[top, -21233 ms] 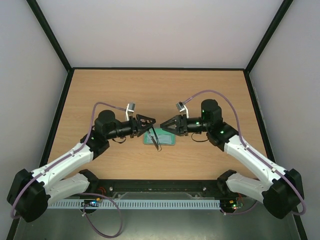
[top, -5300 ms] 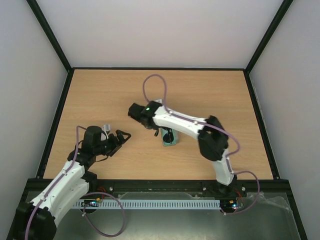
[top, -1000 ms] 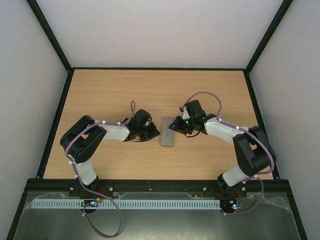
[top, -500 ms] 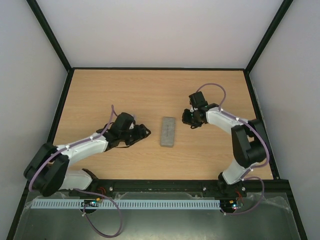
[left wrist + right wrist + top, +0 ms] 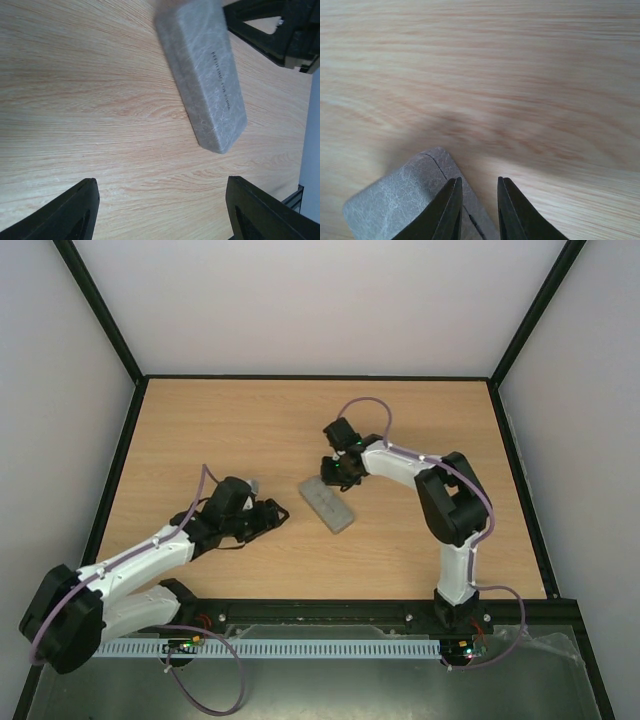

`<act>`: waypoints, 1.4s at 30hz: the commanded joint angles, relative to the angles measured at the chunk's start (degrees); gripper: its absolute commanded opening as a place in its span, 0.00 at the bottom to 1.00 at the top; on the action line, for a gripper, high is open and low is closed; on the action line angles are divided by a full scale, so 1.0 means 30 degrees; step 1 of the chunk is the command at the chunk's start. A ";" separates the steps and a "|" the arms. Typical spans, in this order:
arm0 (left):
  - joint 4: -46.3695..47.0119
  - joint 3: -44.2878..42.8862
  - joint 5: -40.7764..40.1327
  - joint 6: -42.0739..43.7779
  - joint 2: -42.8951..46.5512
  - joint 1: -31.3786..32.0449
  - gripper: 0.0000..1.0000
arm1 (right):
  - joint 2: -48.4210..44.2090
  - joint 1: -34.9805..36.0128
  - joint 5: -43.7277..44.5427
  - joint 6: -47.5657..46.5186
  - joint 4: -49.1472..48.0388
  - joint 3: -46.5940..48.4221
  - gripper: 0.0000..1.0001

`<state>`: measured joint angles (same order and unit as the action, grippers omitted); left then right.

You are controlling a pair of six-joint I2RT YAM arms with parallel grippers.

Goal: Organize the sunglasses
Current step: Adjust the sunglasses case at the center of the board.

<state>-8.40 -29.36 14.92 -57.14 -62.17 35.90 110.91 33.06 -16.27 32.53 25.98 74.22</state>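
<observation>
The case (image 5: 327, 504) has swung diagonal: its far end touches the narrowly parted, empty right gripper (image 5: 335, 474); the wide-open left gripper (image 5: 279, 515) lies apart, leftward.

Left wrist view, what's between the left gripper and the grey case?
Only bare wooden table lies between the left gripper and the grey case; the left wrist view shows it.

From high behind the rig, my top camera takes in the whole table (image 5: 200, 420). Both wrist cameras ride low and close over the wood — each faces the grey case (image 5: 326, 504), which all three share.
</observation>
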 commanded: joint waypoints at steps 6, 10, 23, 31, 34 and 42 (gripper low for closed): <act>-0.1976 0.0916 -0.0197 -0.0146 0.2690 -0.0219 0.72 | 0.0581 0.3446 0.0848 -0.0030 0.1775 0.1368 0.23; -0.2281 0.1037 -0.0227 -0.0258 0.3322 -0.0219 0.72 | -0.1161 0.3574 0.1815 0.0434 0.1222 -0.0306 0.23; -0.3416 -0.0019 -0.0924 0.1097 0.3217 -0.2064 0.93 | -0.8045 0.3474 0.4088 0.0640 0.1199 -0.3630 0.45; -0.6229 -0.1765 -0.5477 0.2394 0.5104 -0.3172 0.99 | -1.3399 0.2672 0.6653 0.1196 0.0520 -0.8506 0.99; -0.5933 -0.1720 -0.6449 0.2455 0.5224 -0.3625 0.99 | -1.5155 0.1719 0.8740 0.1875 0.0366 -0.9594 0.99; -0.1894 -0.2382 -1.1579 0.4673 0.2534 -0.5420 0.99 | -1.7531 -0.1486 1.3598 0.0324 -0.2740 -1.1271 0.99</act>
<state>-21.80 -34.72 -8.78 -48.23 -51.09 22.39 59.79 32.99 15.18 36.38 24.47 42.44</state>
